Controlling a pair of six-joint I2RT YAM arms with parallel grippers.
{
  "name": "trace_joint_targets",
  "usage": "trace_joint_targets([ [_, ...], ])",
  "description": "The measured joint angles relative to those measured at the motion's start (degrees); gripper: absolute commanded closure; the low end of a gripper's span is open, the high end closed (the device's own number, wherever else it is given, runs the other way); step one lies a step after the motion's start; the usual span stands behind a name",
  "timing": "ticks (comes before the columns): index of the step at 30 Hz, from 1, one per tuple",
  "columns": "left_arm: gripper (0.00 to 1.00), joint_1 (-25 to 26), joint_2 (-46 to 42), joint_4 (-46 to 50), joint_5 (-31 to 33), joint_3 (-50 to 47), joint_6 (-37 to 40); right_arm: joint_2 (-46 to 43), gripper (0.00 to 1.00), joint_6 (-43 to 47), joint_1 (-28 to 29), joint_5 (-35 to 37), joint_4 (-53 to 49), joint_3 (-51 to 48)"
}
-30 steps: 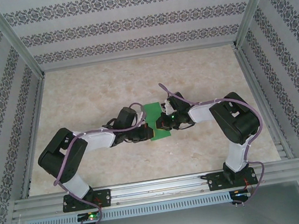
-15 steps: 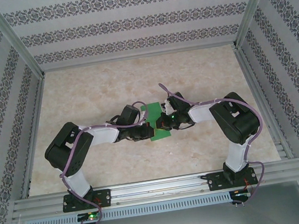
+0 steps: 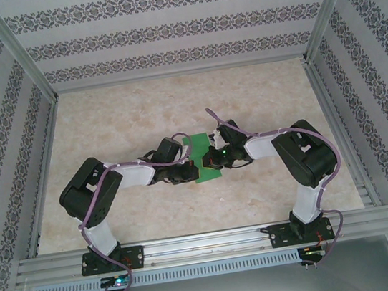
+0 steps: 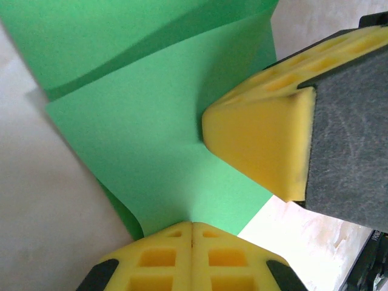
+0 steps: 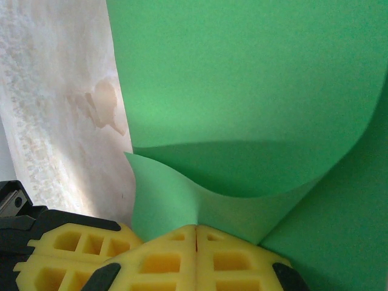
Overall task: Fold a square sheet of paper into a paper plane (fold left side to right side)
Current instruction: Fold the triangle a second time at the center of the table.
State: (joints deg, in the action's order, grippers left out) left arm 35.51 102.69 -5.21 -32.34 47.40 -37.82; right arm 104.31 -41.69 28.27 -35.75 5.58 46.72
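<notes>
While curled at counter centre — square sheet of paper: flap raised
Left tool: pinching it
Right tool: pinching it

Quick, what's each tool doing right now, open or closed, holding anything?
Left tool: closed, pinching the square sheet of paper.
Right tool: closed, pinching the same sheet.

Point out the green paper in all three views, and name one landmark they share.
Top external: the square sheet of paper sits near the middle of the picture.
Left wrist: it spans the top and middle and runs down to the bottom edge.
Right wrist: it covers the top and right, curled near the bottom.
Shared landmark: the beige marbled tabletop beside the paper.
</notes>
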Motion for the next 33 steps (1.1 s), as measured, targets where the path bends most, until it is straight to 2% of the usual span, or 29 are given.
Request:
trace_joint_targets([
  [13,1.00,0.02,0.00,0.11,0.42,0.00,0.33,-4.85,1.00,0.90,0.17,-0.07,-2.21,0.33],
  [33,1.00,0.02,0.00,0.13,0.44,0.00,0.35,-1.60,1.00,-0.42,2.01,0.66,0.26,0.33],
])
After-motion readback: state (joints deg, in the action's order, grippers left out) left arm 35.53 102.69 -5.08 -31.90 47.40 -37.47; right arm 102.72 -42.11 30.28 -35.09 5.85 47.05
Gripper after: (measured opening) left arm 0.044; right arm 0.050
